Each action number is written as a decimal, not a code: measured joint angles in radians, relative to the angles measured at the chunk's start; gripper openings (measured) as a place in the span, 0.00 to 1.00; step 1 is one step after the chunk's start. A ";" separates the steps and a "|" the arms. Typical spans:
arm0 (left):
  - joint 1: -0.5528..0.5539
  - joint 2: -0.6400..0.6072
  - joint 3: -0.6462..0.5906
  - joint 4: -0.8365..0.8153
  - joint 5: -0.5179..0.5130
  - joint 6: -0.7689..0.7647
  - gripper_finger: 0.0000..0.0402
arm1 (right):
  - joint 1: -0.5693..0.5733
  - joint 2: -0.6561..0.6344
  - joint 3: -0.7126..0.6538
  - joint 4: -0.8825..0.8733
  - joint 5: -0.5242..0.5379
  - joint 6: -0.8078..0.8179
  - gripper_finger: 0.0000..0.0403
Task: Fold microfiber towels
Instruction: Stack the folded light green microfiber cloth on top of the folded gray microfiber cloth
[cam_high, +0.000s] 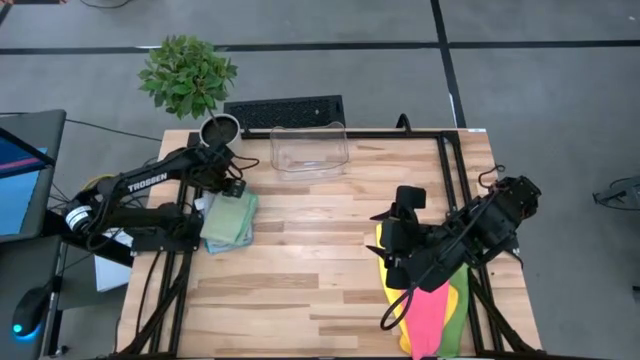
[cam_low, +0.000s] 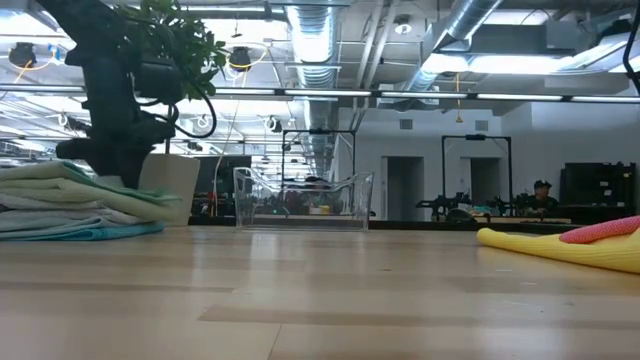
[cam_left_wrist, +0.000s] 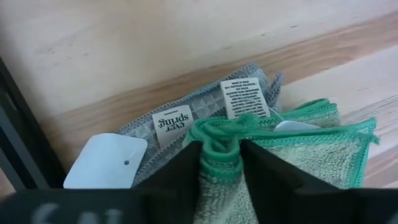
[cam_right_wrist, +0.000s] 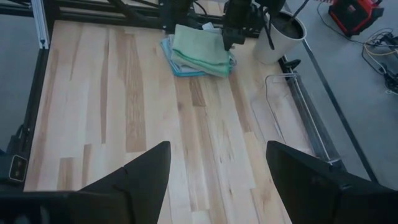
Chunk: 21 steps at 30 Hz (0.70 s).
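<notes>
A stack of folded microfiber towels (cam_high: 228, 222) lies at the table's left side, with a pale green, teal-hemmed towel (cam_left_wrist: 298, 155) on top and a grey one with white tags (cam_left_wrist: 186, 115) beneath it. My left gripper (cam_left_wrist: 221, 155) stands on the stack's far end, shut on the top towel. The stack also shows in the low view (cam_low: 70, 200) and the right wrist view (cam_right_wrist: 199, 50). Unfolded yellow, pink and lime towels (cam_high: 440, 305) lie in a pile at the near right. My right gripper (cam_right_wrist: 217, 174) hangs open, high above that pile. My left gripper pinches a bunched-up bit of the pale green towel's teal hemmed edge (cam_left_wrist: 219, 134) between its two fingers. The fingers come steeply from above. The cloth puckers into folds between them, and the towel's other parts lie flat on the stack.
A clear plastic bin (cam_high: 310, 150) stands at the far middle of the table. A potted plant (cam_high: 218, 128) stands just beyond the stack, close to my left arm. Bare wood lies between the stack and the right pile.
</notes>
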 joint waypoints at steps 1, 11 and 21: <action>0.000 -0.001 0.000 0.000 0.000 -0.005 0.23 | 0.000 0.000 0.000 0.000 0.000 0.000 0.72; 0.000 -0.153 0.032 -0.117 -0.079 -0.120 0.03 | 0.000 0.000 0.000 0.000 -0.001 -0.003 0.72; 0.000 -0.356 0.039 -0.288 -0.201 -0.247 0.02 | 0.000 0.000 0.000 0.000 -0.001 -0.026 0.72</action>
